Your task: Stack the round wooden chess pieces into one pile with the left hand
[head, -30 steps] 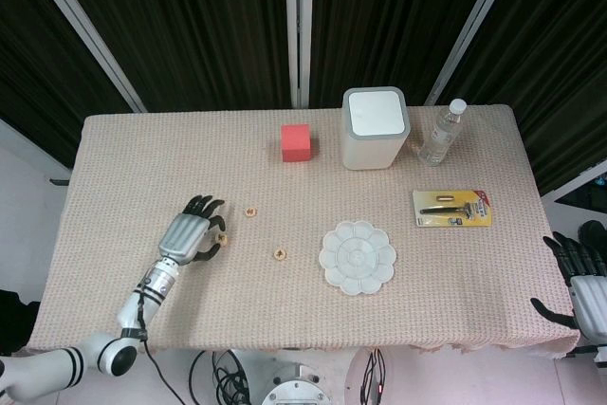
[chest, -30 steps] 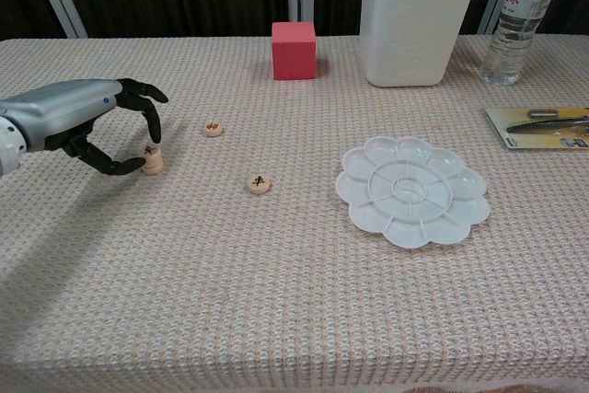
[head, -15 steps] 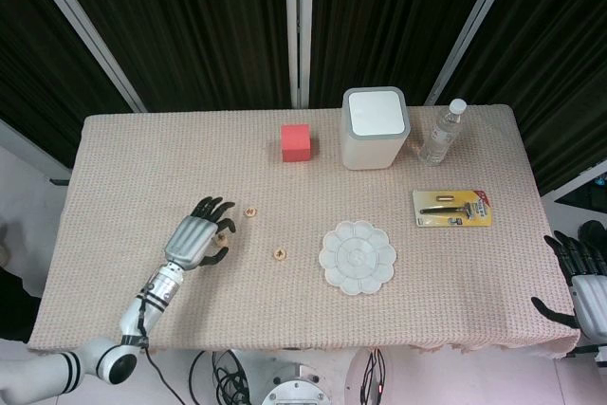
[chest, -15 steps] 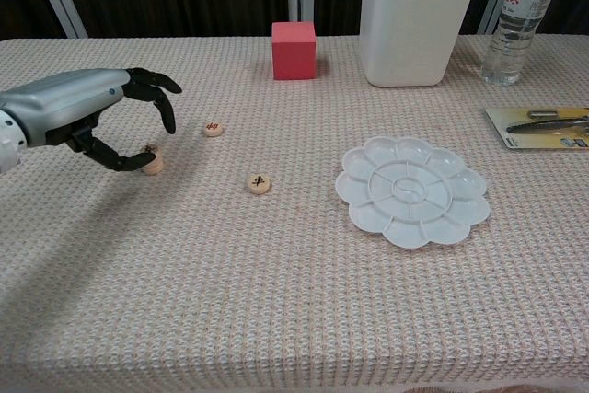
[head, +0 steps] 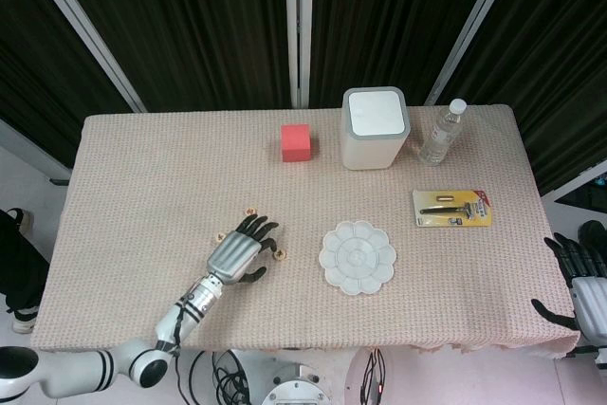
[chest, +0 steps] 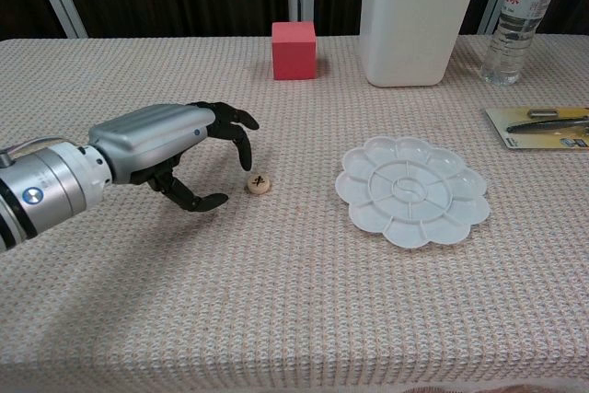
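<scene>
The left hand (chest: 179, 156) hangs low over the woven cloth with its dark fingers arched and parted, holding nothing; just ahead of its fingertips, not quite touching, lies a round wooden chess piece (chest: 259, 184), flat on its face with a dark character on top. Behind the hand's knuckles, on its far side in the head view, sits a second piece (head: 222, 236), and beyond the fingertips a third (head: 251, 211); from above I cannot tell whether the second is one disc or a short stack. The discs look small, light and stiff, smooth turned wood with a rounded rim, so they should slide easily on each other and may tip if nudged off centre. In my judgement the best hold is a pinch across the rim between thumb and a fingertip, keeping the disc level, since the low profile leaves little edge above the coarse knitted tablecloth (chest: 304, 301). The cloth's nubbly weave should give some friction and stop a disc skating away. The right hand (head: 580, 280) rests off the table's right edge, fingers loosely apart, with nothing in it.
</scene>
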`<state>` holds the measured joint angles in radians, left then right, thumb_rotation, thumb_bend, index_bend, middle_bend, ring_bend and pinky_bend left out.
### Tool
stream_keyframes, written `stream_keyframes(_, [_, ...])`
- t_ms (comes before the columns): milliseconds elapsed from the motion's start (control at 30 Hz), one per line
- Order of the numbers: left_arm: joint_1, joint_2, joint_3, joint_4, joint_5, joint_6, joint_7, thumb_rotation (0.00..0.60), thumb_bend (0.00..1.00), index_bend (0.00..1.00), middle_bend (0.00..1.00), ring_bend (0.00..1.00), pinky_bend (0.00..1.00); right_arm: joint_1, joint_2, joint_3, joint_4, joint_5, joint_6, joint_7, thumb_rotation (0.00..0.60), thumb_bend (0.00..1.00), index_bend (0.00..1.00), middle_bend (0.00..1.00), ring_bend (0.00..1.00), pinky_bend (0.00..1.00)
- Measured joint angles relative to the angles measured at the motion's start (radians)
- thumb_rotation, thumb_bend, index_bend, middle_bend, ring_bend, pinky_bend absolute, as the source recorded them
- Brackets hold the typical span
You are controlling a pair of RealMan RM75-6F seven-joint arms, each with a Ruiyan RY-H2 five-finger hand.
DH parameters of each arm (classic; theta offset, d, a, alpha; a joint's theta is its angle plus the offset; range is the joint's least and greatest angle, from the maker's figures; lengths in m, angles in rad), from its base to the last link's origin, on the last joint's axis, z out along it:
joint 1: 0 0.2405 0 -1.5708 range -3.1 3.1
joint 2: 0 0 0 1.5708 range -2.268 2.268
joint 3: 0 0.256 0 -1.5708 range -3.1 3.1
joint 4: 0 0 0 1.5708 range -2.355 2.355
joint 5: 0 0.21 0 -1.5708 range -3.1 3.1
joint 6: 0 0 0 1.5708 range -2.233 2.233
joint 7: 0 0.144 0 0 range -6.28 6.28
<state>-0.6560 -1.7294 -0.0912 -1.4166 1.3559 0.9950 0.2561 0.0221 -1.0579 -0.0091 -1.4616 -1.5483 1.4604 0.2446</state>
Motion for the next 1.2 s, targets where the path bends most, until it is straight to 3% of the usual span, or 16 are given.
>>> stream_keyframes(633, [-0.047, -0.09, -0.024, 0.106, -0.02, -0.037, -0.014, 0.6, 0.3, 0.35, 0.09, 0.0, 0.0, -0.001, -0.005, 0.002, 0.035, 0.011, -0.009, 0.039, 0.6, 0.13, 0.0, 0.0, 0.0, 0.0])
stream_keyframes(1200, [-0.055, -0.092, -0.025, 0.129, -0.033, -0.046, -0.016, 0.6, 0.3, 0.46, 0.09, 0.0, 0.0, 0.002, -0.007, 0.003, 0.044, 0.01, -0.015, 0.047, 0.6, 0.13, 0.0, 0.0, 0.0, 0.0])
